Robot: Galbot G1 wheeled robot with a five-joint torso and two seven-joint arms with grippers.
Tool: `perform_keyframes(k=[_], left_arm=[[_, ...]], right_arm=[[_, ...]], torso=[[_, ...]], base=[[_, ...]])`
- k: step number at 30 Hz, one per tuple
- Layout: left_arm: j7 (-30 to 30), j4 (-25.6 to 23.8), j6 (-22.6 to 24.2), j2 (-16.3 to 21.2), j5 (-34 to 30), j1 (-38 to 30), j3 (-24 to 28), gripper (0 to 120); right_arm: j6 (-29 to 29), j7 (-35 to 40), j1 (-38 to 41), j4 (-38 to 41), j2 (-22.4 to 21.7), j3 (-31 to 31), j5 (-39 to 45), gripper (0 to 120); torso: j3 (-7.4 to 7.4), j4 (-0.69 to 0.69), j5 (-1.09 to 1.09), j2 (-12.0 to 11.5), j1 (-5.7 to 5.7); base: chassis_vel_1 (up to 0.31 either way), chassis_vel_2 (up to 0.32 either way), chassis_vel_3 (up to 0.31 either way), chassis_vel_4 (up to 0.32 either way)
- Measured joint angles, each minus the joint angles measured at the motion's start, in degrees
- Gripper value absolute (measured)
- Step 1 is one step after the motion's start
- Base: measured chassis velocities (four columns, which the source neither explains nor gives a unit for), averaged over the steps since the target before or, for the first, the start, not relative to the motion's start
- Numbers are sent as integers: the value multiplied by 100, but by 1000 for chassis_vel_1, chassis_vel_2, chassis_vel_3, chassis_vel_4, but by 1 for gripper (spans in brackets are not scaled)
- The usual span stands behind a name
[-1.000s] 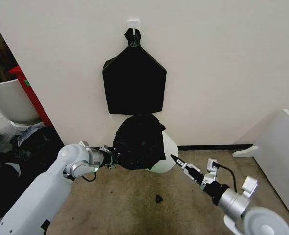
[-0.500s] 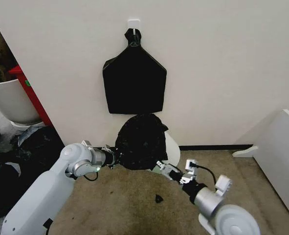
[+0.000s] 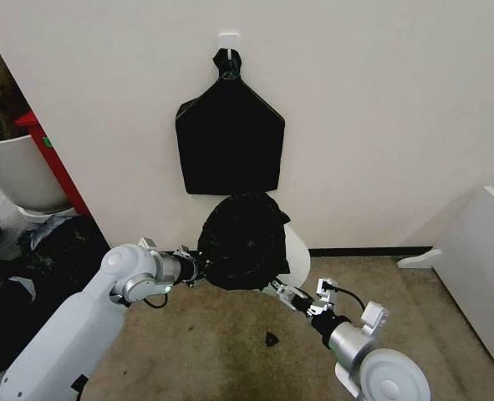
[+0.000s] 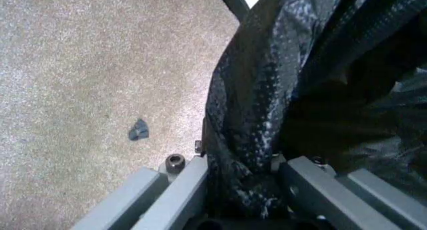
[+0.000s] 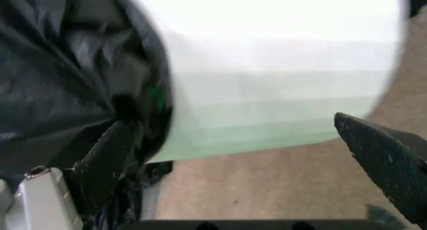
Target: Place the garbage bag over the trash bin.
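The glossy, wrinkled black garbage bag hangs low against the wall and covers most of the white trash bin, which lies tilted with only its right side showing. My left gripper is shut on the bag's left edge. In the left wrist view the film is pinched between the grey fingers. My right gripper is open at the bin's lower edge. In the right wrist view its fingers stand wide apart, one against the bag, with the bin's white wall between them.
A flat black bag hangs from a wall hook above. A white planter pot, a red post and bulky black sacks stand at the left. A white board leans at the right. A small black scrap lies on the carpet.
My right gripper has moved down from beside the bin's right edge to the bin's lower edge beside the bag. The bag has shifted slightly right over the bin. The left gripper keeps its hold.
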Motion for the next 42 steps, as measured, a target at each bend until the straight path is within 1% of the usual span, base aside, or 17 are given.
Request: perform_keyframes(k=[6,13,16,19,20,21,23,25,27,28,30,32,34,36,37,40,42], left_arm=[[10,-6,-1,15,1,9,-1,0],[39,-6,-1,-3,27,6,4,0],[324,-21,134,18,168,21,26,0],[1186,-73,512,143,717,232,42,0],[1186,-73,512,143,717,232,42,0],[1514,-94,677,186,972,331,42,0],[2136,-131,878,257,1688,526,62,0],[2800,-133,947,329,2433,745,93,0],[3858,-108,939,424,3547,1044,116,0],[3858,-108,939,424,3547,1044,116,0],[5035,20,715,511,4736,1287,131,0],[5816,124,469,542,5501,1400,143,0],[6291,200,191,561,5890,1446,156,0],[6371,209,145,563,5945,1447,158,0],[6590,234,-15,567,6051,1447,167,0],[6828,253,-179,578,6197,1444,176,0],[6954,228,-267,606,6231,1446,176,0]], right_arm=[[13,-189,-131,-114,-14,179,3,100],[15,-214,-480,632,13,-5,-62,100],[36,-172,-688,1152,13,-265,-225,100],[56,-11,-825,1599,-51,-266,-235,100],[56,-11,-825,1599,-51,-266,-235,100],[47,92,-834,1750,-93,-111,-80,100],[-114,345,-740,1860,-185,422,588,100],[-392,735,-473,1879,-342,1169,1627,100],[-577,1297,-37,1884,-662,2178,2987,100],[-577,1297,-37,1884,-662,2178,2987,100],[-731,1569,299,1886,-1039,2867,3913,100],[-986,1602,503,1874,-1332,3149,4296,100],[-1327,1485,602,1762,-1551,3199,4455,100],[-1435,1455,627,1739,-1588,3169,4460,100],[-1685,1404,676,1707,-1634,3011,4456,100],[-1923,1304,770,1640,-1646,2459,4122,100],[-2022,1160,882,1589,-1683,1946,3572,100]], torso=[[0,0,0,0,0],[0,0,0,0,0],[0,-1,0,0,0],[0,-1,0,0,0],[0,-1,0,0,0],[0,-1,0,0,0],[-1,-2,-1,0,0],[0,0,1,0,0],[0,1,1,1,0],[0,1,1,1,0],[0,2,1,0,0],[0,2,1,0,0],[0,1,0,0,0],[0,1,1,0,0],[0,-1,2,0,0],[0,-1,1,0,0],[0,1,1,0,0]], base=[[0,0,0,0],[0,0,0,0],[0,0,0,0],[0,0,0,0],[0,0,0,0],[0,0,0,0],[0,0,0,0],[0,0,0,0],[0,0,0,0],[0,0,0,0],[0,0,0,0],[0,0,0,0],[0,0,0,0],[0,0,0,0],[0,0,0,0],[0,0,0,0],[0,0,0,0]])
